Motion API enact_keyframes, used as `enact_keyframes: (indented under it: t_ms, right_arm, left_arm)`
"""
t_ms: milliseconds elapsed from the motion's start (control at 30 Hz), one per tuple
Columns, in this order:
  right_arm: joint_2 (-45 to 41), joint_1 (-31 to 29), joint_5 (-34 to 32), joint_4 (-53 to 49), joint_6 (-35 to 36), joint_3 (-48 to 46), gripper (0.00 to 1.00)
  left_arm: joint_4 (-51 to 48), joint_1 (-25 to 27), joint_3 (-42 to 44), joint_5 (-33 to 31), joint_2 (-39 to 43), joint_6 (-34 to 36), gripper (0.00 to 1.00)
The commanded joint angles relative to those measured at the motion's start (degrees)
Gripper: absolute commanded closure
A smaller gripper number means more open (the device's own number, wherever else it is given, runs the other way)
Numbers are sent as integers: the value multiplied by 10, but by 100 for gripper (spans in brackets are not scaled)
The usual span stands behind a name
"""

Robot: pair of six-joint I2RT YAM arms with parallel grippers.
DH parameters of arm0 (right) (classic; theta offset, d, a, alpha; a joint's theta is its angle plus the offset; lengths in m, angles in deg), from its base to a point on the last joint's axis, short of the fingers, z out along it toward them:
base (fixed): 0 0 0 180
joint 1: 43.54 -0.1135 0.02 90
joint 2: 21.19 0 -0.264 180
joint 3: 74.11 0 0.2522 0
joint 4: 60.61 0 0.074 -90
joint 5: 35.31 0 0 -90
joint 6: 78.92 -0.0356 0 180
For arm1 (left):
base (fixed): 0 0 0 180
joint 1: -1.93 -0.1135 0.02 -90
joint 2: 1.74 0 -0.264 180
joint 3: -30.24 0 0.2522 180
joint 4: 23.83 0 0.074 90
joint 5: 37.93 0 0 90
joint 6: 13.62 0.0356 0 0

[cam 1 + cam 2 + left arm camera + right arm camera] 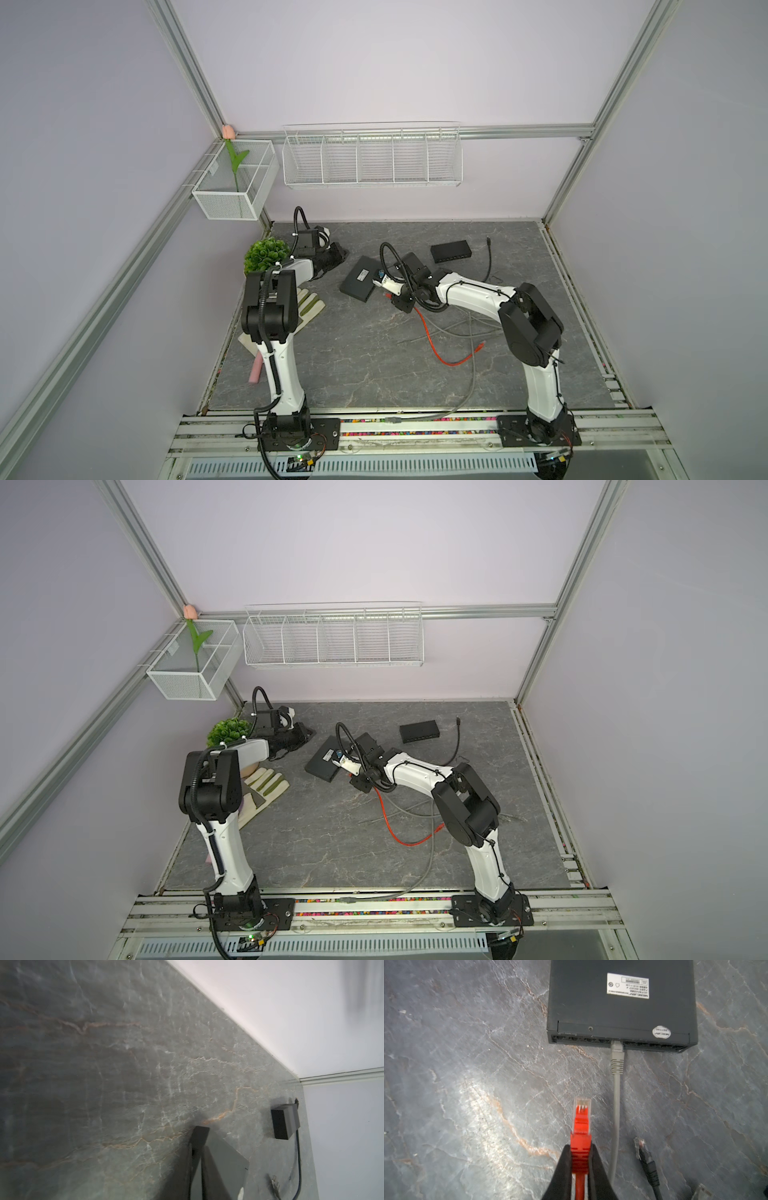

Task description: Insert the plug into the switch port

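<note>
My right gripper (580,1147) is shut on the red boot of a red plug (581,1118), whose clear tip points at the port row of a black switch (612,1005), a short way off. One middle port holds a grey plug (617,1057); the ports either side look empty. In both top views the right gripper (390,296) (353,774) sits just right of that switch (357,277) (324,759), and the red cable (432,340) trails behind. The left gripper (338,253) (198,1153) is shut on nothing, near the back left.
A loose black plug (641,1149) lies beside the grey cable. A smaller black switch (451,251) sits at the back right with a black cable (490,257). A green plant (266,254), a glove (309,305) and grey cables (473,365) also lie on the table.
</note>
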Motion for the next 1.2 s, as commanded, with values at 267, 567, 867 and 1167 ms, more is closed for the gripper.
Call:
enact_keyframes:
  t_ms: [267,567,867,1167]
  right_arm:
    - [-69,-1,-11,23,9,-49,93]
    - [-62,-13,-15,0,-3,-82,93]
    - [-26,-37,-27,-12,-29,-91,93]
    - [-14,-37,-30,0,-31,-96,93]
  left_arm:
    - [-119,60,-38,3,-35,57,87]
    - [-8,101,117,8,37,31,88]
    - [38,107,162,18,42,33,88]
    - [92,107,182,37,26,18,88]
